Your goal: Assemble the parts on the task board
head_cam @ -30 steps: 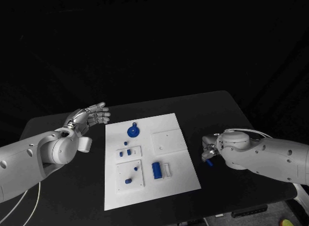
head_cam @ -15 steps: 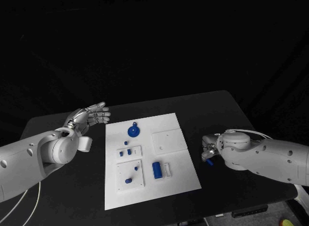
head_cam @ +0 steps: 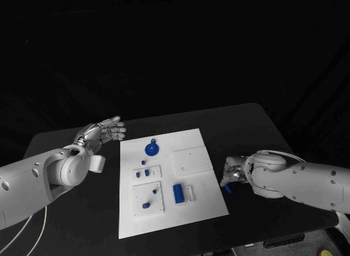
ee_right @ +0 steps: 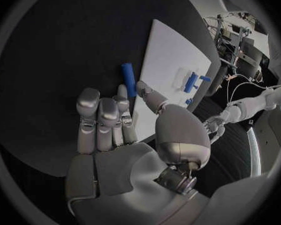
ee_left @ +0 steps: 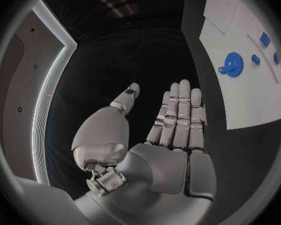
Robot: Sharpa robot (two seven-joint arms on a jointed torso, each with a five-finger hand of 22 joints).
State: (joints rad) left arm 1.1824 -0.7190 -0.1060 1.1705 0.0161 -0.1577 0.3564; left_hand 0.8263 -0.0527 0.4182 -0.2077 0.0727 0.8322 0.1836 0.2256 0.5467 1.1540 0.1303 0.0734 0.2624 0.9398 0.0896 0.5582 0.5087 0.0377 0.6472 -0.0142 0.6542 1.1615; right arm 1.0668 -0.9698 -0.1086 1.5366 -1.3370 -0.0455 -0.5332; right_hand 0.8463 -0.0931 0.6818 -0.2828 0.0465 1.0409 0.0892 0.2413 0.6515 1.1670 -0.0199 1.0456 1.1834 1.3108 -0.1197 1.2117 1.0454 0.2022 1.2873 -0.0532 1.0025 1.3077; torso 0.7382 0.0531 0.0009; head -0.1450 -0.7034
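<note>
Hovering low at the board's right edge, my right hand (head_cam: 233,176) had its fingers (ee_right: 102,119) curled toward the thumb over the black table (head_cam: 244,128), the thumb set a little apart, with a small blue cylinder held between them. The small blue cylinder (ee_right: 128,79) was held above the tabletop in those fingertips, beside the long edge of the task board (head_cam: 188,220) and not on it; from the head camera I saw it poking out under the hand (head_cam: 228,188).

My left hand (head_cam: 103,129) hung flat and open near the board's far left corner, fingers (ee_left: 179,116) straight and pressed together, thumb angled away, gripping nothing.

On the board itself I saw a blue disc (head_cam: 152,148) toward the far end, a small blue nub just below it, two little blue pieces (head_cam: 141,173) on a raised white tile, a blue bar (head_cam: 177,192) lying beside a white slotted holder, and another blue bit (head_cam: 145,205) on the lower tile.
</note>
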